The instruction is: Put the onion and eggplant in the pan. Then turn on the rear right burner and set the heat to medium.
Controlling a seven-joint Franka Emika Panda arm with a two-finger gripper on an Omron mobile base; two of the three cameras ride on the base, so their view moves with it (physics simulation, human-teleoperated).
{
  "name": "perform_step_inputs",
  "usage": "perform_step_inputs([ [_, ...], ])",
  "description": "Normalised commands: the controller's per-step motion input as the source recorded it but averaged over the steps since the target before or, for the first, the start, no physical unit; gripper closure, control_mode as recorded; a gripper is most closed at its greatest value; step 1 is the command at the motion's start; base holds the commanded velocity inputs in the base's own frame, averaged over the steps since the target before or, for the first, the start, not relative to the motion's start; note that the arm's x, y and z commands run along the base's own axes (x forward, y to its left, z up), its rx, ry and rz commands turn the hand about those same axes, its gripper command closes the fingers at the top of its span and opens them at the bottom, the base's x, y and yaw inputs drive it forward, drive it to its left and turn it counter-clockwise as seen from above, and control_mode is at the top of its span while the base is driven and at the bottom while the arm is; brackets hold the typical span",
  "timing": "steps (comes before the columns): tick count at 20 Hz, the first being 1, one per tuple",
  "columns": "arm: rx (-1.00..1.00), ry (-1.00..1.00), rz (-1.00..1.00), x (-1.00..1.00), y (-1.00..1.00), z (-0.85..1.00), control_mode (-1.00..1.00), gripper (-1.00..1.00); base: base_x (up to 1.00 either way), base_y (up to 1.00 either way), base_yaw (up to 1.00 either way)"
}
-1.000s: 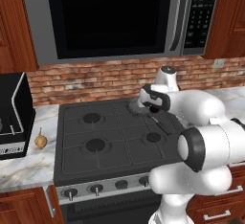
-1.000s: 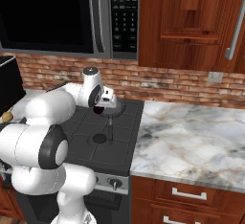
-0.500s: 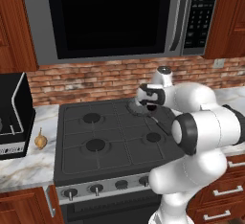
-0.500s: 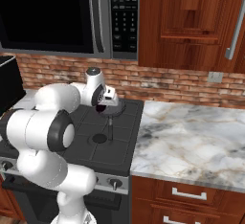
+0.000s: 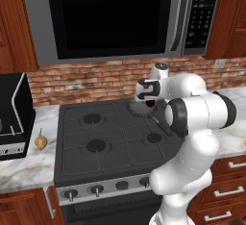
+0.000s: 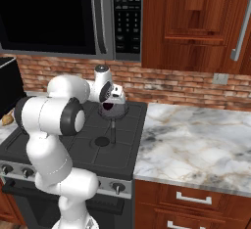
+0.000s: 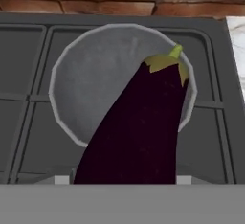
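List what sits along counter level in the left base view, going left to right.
Black appliance → onion → front left burner → pan under the gripper, which holds the eggplant → marble counter.

Stove surroundings
Microwave hangs above the stove; brick backsplash behind it; marble counter beside it.

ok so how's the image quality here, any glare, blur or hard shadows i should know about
Hand view: the eggplant looms large and soft-edged, with little gloss, over the evenly lit pan. Left base view: flat light, faint sheen on the stove, the onion sharp but tiny. Right base view: the gripper is small; only soft shadows on the marble counter.
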Motion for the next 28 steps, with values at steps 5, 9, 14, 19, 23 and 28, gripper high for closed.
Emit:
perform_step_inputs([
  [5, 0.0, 0.03, 0.0, 0.39, -0.12, -0.21, -1.0, 1.0, 0.0, 0.0, 0.0],
  [9, 0.0, 0.02, 0.0, 0.13, -0.02, -0.29, -1.0, 1.0, 0.0, 0.0, 0.0],
  [14, 0.0, 0.0, 0.0, 0.0, 0.0, -0.28, -1.0, 1.0, 0.0, 0.0, 0.0],
  [19, 0.0, 0.0, 0.0, 0.17, 0.0, -0.27, -1.0, 1.0, 0.0, 0.0, 0.0],
  [23, 0.0, 0.0, 0.0, 0.28, 0.0, -0.17, -1.0, 1.0, 0.0, 0.0, 0.0],
  [28, 0.0, 0.0, 0.0, 0.37, 0.0, -0.11, -1.0, 1.0, 0.0, 0.0, 0.0],
])
